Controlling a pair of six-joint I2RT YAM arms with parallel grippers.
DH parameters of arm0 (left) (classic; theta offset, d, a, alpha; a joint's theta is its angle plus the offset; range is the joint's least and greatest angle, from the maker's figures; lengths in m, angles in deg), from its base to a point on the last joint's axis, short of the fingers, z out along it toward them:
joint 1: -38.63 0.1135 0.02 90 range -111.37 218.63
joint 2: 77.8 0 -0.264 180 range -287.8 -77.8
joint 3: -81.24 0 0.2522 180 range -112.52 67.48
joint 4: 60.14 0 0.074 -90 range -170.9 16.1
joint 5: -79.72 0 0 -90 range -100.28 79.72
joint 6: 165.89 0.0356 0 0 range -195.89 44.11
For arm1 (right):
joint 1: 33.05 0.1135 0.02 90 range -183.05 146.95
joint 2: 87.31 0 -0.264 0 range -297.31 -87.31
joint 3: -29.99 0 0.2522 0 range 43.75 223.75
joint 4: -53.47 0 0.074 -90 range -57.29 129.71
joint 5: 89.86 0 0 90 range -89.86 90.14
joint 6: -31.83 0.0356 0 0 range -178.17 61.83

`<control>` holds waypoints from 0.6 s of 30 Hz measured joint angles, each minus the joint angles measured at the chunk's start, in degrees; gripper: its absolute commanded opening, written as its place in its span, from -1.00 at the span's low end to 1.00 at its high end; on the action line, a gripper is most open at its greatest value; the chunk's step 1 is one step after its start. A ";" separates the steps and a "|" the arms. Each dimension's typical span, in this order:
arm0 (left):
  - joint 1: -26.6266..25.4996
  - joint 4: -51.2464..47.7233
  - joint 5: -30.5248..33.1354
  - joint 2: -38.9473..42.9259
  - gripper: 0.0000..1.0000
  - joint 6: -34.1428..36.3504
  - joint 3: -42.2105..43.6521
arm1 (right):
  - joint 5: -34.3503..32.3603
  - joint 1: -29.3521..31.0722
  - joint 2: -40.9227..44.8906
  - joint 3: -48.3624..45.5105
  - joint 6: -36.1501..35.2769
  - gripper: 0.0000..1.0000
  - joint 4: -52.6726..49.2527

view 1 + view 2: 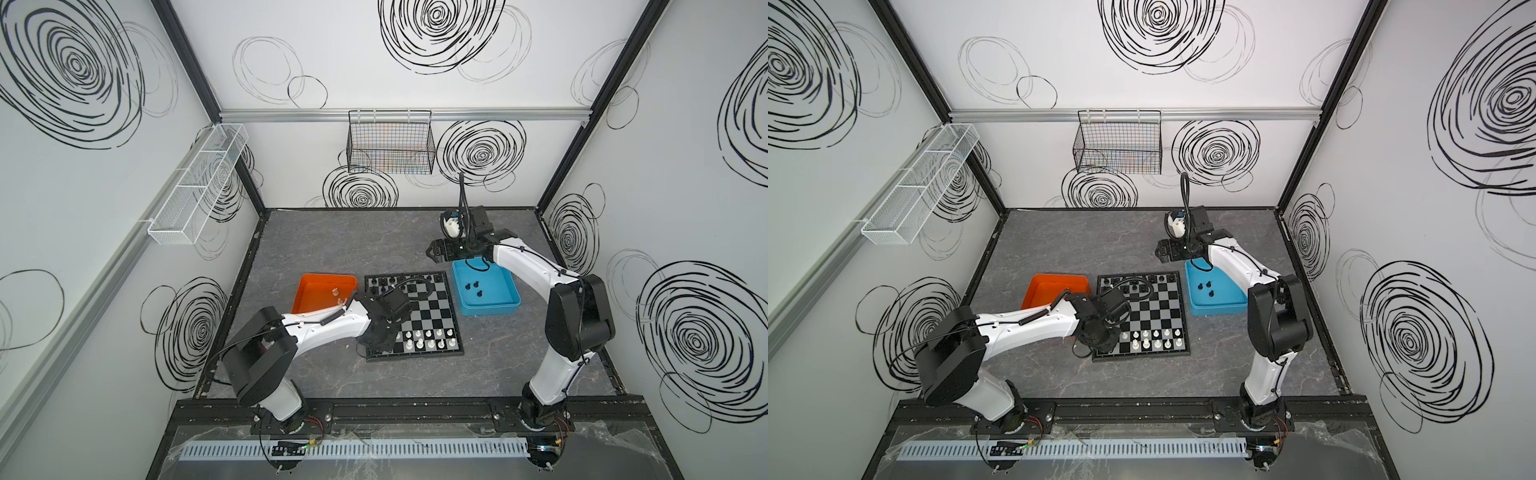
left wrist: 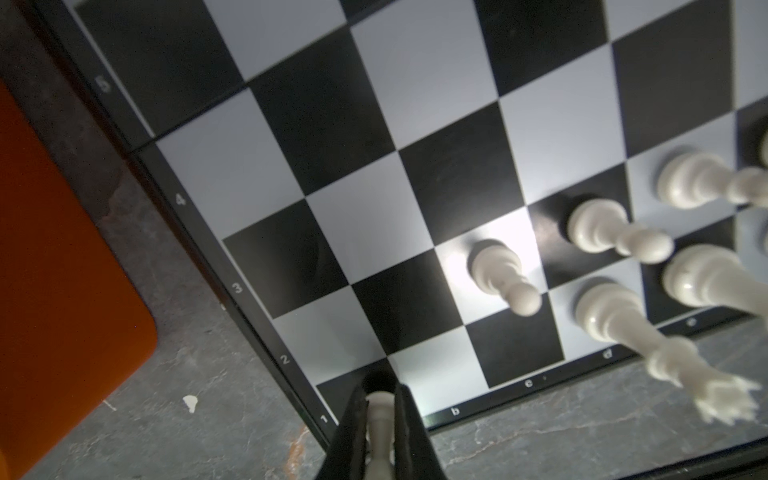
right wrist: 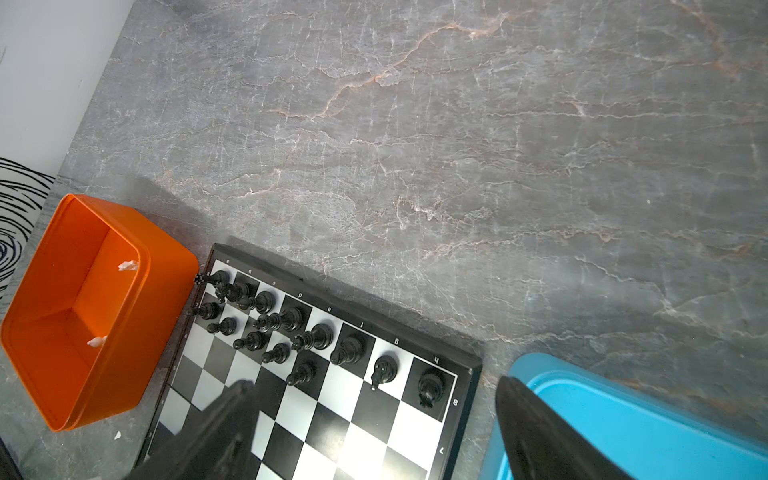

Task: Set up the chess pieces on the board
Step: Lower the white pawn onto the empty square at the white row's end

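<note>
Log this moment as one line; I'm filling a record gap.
left gripper: shut on white piece at a1 corner of board | right gripper: open, empty, near blue tray | blue tray: black pieces inside

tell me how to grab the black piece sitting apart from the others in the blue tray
Pinch the lone black piece by its upper stem from straight above: it seems upright, clear of its two neighbours and the blue tray walls.

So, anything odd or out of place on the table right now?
A small white chip lies on the table beside the board, near its near-left corner and just past the orange tray. It sits in neither, so it looks like debris; whether it's a broken-off bit, I can't tell. Nothing else stands out.
</note>
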 measured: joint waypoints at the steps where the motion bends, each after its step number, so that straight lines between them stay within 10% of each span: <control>1: 0.00 -0.02 0.04 -0.04 -0.73 0.00 0.04 | -0.02 0.00 0.00 0.00 0.00 0.87 0.00; 18: 0.15 -0.02 0.48 -0.35 -0.71 0.00 0.24 | 0.00 -0.02 0.00 -0.02 0.00 0.87 0.02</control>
